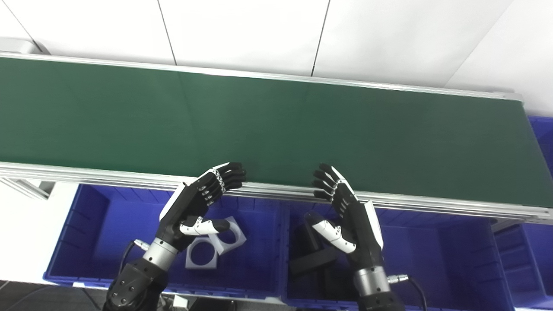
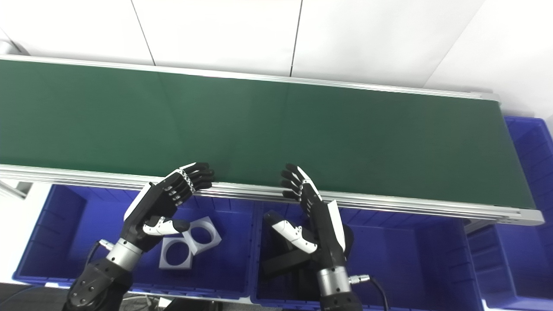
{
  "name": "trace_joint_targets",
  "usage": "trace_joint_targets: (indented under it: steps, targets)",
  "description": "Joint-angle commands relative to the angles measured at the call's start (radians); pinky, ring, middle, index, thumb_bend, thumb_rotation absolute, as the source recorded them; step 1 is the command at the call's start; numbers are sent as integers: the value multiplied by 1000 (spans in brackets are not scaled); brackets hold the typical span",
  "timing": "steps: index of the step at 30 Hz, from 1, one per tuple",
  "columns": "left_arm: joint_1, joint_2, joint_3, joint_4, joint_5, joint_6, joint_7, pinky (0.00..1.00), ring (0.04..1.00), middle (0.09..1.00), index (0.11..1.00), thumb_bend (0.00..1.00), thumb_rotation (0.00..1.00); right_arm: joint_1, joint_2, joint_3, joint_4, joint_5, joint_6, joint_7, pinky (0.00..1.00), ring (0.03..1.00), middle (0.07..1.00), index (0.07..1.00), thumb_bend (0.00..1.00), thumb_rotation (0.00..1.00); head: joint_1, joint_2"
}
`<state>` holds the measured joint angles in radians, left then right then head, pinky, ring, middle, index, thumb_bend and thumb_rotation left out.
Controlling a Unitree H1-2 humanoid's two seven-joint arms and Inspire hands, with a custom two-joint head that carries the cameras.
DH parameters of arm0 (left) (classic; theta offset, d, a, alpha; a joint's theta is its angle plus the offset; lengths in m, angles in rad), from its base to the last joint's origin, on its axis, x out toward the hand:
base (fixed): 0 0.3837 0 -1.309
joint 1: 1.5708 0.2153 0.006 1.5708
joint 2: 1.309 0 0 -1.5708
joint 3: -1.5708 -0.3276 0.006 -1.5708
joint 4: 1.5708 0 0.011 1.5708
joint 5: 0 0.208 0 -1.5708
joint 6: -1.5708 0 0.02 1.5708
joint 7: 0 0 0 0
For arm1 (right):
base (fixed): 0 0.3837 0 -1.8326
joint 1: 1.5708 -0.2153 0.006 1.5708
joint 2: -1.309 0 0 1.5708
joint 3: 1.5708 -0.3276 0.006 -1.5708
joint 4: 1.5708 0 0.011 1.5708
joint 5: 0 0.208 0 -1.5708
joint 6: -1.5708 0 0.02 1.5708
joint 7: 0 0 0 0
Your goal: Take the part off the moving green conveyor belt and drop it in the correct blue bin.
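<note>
The green conveyor belt [image 1: 276, 129] runs across the picture and carries no part in view. My left hand [image 1: 201, 203] is open and empty, raised over the left blue bin [image 1: 86, 242] with its fingertips at the belt's near rail. My right hand [image 1: 345, 216] is open and empty over the middle blue bin [image 1: 414, 255], fingertips also at the near rail. Two white square parts with round holes [image 1: 211, 248] lie in the left bin. Black parts [image 1: 309, 255] lie in the middle bin, partly hidden behind my right hand.
The belt's aluminium near rail [image 1: 432, 202] stands between the hands and the belt. Another blue bin [image 1: 525, 259] sits at the lower right, and one [image 1: 543, 134] past the belt's right end. A white wall [image 1: 276, 30] rises behind the belt.
</note>
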<state>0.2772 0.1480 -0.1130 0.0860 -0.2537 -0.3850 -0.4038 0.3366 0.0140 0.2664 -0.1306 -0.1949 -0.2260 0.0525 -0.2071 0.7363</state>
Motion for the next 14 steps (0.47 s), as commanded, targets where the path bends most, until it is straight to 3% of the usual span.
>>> trace_joint_targets:
  steps: [1, 14]
  targets:
    - [-15, 9, 5, -11, -21, -41, -15, 808, 805, 809, 815, 977, 423, -5, 11, 6, -10, -8, -58, -15, 738, 801, 842, 881, 688, 617, -2, 1]
    - [-17, 22, 9, -17, -40, -29, -29, 811, 812, 818, 831, 979, 433, -5, 15, 18, -22, -34, -47, -33, 734, 799, 842, 880, 685, 610, -52, 29]
